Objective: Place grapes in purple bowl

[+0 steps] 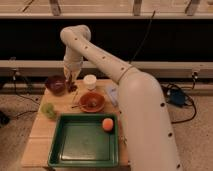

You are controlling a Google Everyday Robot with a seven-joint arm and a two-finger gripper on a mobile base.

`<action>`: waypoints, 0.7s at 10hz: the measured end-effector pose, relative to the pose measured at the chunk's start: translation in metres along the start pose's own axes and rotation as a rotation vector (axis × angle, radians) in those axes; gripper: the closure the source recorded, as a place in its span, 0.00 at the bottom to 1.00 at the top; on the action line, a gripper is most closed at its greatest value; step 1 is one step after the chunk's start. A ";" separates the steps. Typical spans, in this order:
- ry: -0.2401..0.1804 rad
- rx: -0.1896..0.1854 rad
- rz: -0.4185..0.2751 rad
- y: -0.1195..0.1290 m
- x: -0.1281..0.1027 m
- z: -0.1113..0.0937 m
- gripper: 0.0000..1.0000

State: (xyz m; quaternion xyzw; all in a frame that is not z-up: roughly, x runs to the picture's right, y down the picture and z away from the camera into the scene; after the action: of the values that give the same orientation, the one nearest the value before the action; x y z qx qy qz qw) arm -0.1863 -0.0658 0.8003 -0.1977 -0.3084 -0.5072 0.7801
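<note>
My gripper (71,80) fingers clamped on grapes (72,86), just right of purple bowl (55,84); next, shift left over it, release.

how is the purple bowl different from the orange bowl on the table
The purple bowl is dark maroon; the orange bowl is bright orange. The purple bowl sits at the table's back left, and the gripper, shut on the grapes, hangs at its right rim; the orange bowl stands nearer the middle, just behind the green tray. The purple bowl looks slightly smaller. Both are round and upright.
</note>
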 end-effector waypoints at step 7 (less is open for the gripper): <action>0.097 0.080 0.026 -0.055 0.025 0.026 0.89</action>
State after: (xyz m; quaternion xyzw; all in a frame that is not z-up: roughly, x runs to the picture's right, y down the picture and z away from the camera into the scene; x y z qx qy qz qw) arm -0.2363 -0.0890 0.8360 -0.1456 -0.2874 -0.4932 0.8080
